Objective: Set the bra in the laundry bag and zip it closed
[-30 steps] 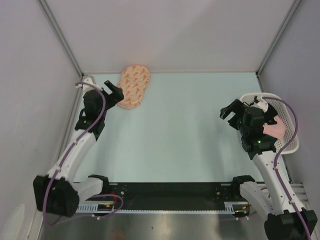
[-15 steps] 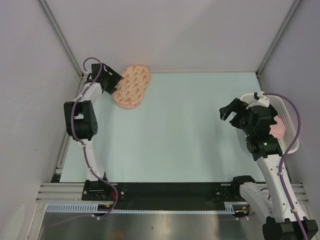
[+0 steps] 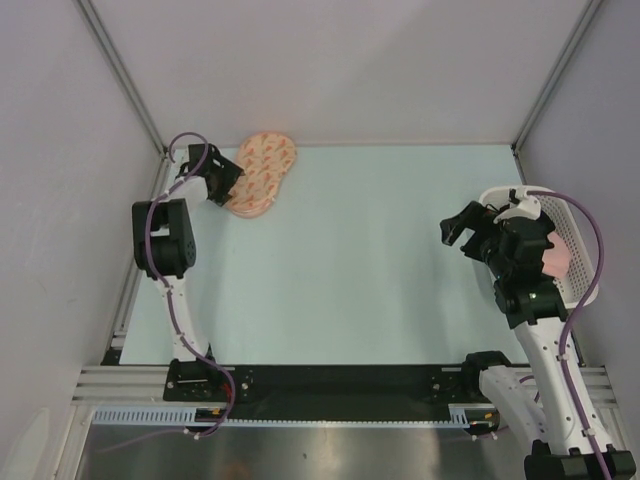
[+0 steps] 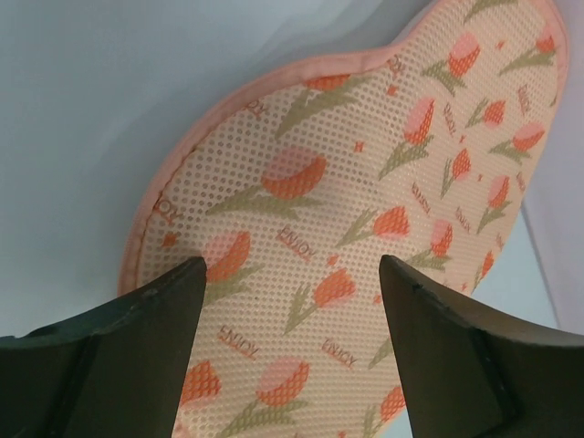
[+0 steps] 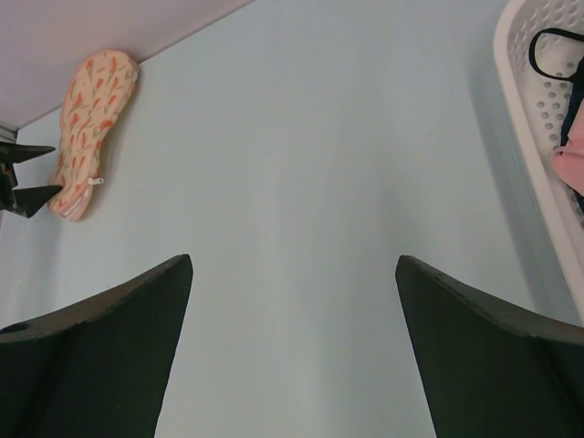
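The laundry bag (image 3: 262, 170), a peach pouch with orange tulips, lies closed at the far left by the back wall. It fills the left wrist view (image 4: 365, 182) and shows small in the right wrist view (image 5: 91, 119). My left gripper (image 3: 226, 181) is open just above the pouch's near end, its fingers straddling the fabric (image 4: 292, 266). My right gripper (image 3: 456, 228) is open and empty above bare table (image 5: 294, 261). Of the bra a thin black strap (image 5: 537, 53) and part of its black fabric show, in the basket.
A white lattice basket (image 3: 585, 225) stands at the right edge, behind my right arm, and holds a pink cloth (image 5: 570, 164). Side walls and corner posts close in the far corners. The pale green table (image 3: 370, 260) stretches between the arms.
My left arm has stretched out to the far left corner and its gripper now sits over the pouch's near end. The pouch has tilted slightly. The right arm has barely moved.
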Action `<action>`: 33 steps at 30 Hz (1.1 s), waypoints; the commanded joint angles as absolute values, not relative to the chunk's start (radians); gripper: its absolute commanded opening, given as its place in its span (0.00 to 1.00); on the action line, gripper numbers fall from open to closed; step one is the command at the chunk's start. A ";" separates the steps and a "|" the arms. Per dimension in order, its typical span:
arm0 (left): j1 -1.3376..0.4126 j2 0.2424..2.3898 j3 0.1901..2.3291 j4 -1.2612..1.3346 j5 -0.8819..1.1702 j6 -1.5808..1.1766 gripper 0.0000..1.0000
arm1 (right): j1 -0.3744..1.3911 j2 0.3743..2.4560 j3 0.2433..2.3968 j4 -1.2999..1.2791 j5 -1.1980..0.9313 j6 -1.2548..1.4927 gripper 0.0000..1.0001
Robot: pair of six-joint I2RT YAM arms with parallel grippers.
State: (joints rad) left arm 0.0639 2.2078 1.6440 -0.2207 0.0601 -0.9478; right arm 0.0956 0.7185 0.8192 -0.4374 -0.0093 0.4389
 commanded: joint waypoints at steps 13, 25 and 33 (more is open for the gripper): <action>0.123 2.058 1.545 -0.107 -0.036 -0.681 0.85 | 0.095 0.706 0.796 -0.425 -0.072 0.436 1.00; 0.155 2.180 1.654 -0.209 0.107 -0.745 0.65 | 0.094 0.644 0.819 -0.440 -0.077 0.416 1.00; 0.155 2.207 1.670 -0.215 0.133 -0.735 0.36 | 0.094 0.637 0.833 -0.459 -0.087 0.417 1.00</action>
